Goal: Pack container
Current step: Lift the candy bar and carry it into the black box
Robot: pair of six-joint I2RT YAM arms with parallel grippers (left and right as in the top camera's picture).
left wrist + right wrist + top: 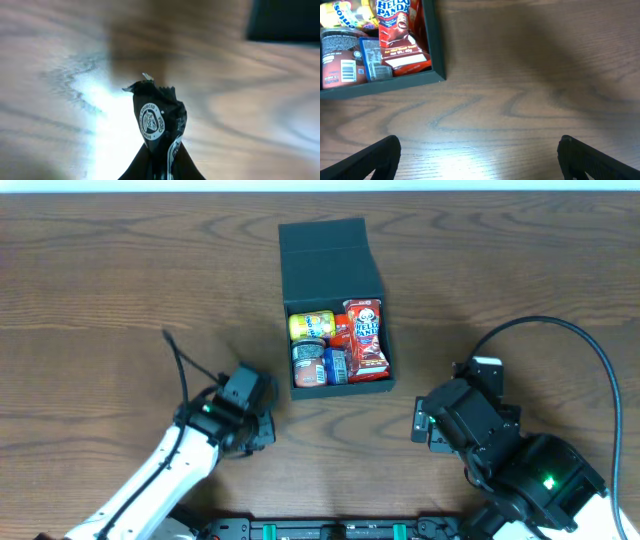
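While the overhead view covers the whole wooden table (pixel 120 270), start there: the container (pixel 335 280) sits near the middle of the far side, with its flap lid (pixel 325 242) folded back away from the arms. Packed inside are a yellow packet (pixel 311 325) at far left, a red Hello Panda pouch (pixel 365 335) along the right wall, a dark can with a red label (pixel 309 365) at near left, and a blue packet (pixel 336 365) between the can and the pouch. The left gripper (pixel 252 418) is low over the table, near-left of the container and apart from it. What it holds is hidden from this angle. The right gripper (pixel 430 420) is near-right of the container, also apart. Left wrist view: the left gripper (pixel 160 167) is clenched on a dark snack wrapper (pixel 159 120) with a round white logo. The crimped end sticks up past the fingertips, with wood grain behind it. A corner of the container (pixel 285 20) shows at upper right, well clear of the wrapper. Right wrist view: the right gripper (pixel 480 162) is spread wide with nothing in it, one finger (pixel 370 160) at each lower corner and bare table between them. The container's near corner (pixel 385 82) is at upper left, with the Hello Panda pouch (pixel 400 30), blue packet (pixel 372 60), dark can (pixel 337 55) and yellow packet (pixel 345 12) visible inside.
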